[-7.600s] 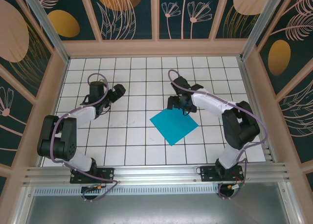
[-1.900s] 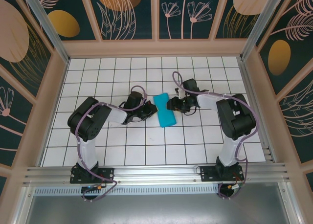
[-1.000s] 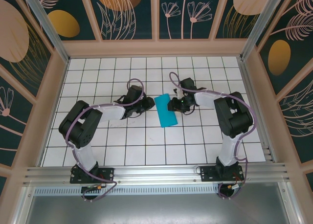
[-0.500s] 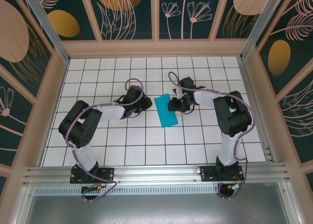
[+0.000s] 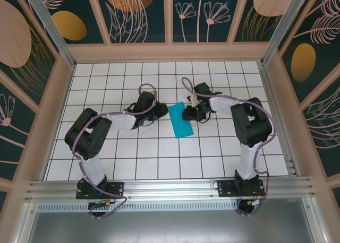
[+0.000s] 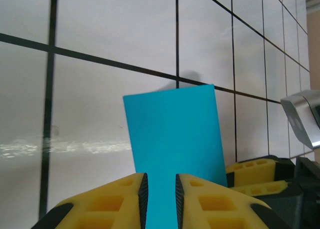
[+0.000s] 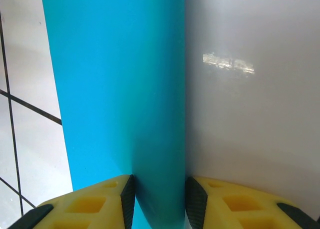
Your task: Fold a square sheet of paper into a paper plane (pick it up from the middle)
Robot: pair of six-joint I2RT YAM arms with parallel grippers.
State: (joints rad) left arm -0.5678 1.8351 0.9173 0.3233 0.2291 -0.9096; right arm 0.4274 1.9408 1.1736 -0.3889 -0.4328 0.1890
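Around the middle of the table [image 5: 133,153], the square sheet of paper [image 5: 179,122], doubled into a strip, is sitting with its long axis running far-to-near while the left gripper [image 5: 163,111] hovers by its far-left corner and the right gripper [image 5: 186,113] is around its right edge, jaws part open.

You're looking at the cyan-blue sheet of paper [image 5: 180,122] folded into a narrow strip near the middle of the white gridded worktop [image 5: 138,153], with its long axis running from far-left to near-right. Your left gripper [image 5: 161,111] hovers by its left edge at the far end. Your right gripper [image 5: 187,113] touches the right edge opposite. Both arms reach inward.
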